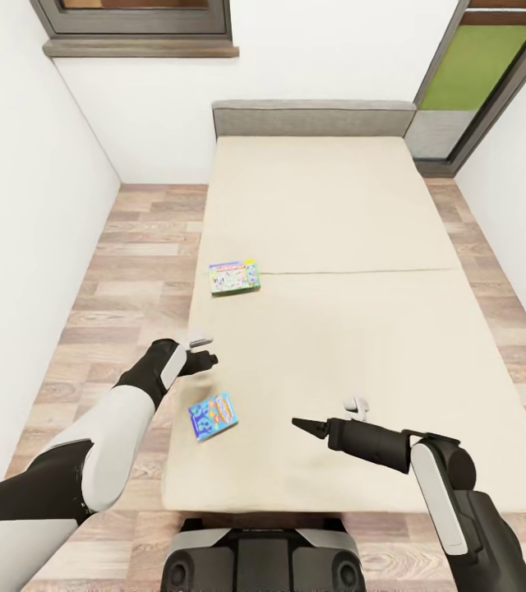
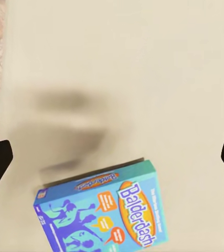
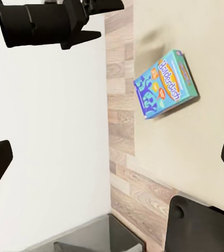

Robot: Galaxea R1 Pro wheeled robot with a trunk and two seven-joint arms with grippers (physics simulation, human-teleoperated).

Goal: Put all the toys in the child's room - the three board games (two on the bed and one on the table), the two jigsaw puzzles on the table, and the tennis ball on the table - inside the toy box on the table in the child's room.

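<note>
Two board games lie on the bed [image 1: 337, 247]. A blue "Balderdash" box [image 1: 213, 415] rests flat near the mattress's front left corner. A green-edged white box [image 1: 234, 277] lies farther back along the left side. My left gripper [image 1: 205, 360] hovers open above the mattress, between the two boxes, and holds nothing. In the left wrist view the Balderdash box [image 2: 104, 210] lies below the open left gripper [image 2: 112, 157]. My right gripper [image 1: 306, 426] is open and empty, low over the mattress to the right of the blue box [image 3: 166, 84], pointing towards it.
A white wall [image 1: 25, 205] runs close along the bed's left side, with a narrow strip of wood-plank floor [image 1: 131, 271] between. The grey headboard [image 1: 312, 119] stands at the far end against a white wall. My base [image 1: 255, 559] is against the bed's foot.
</note>
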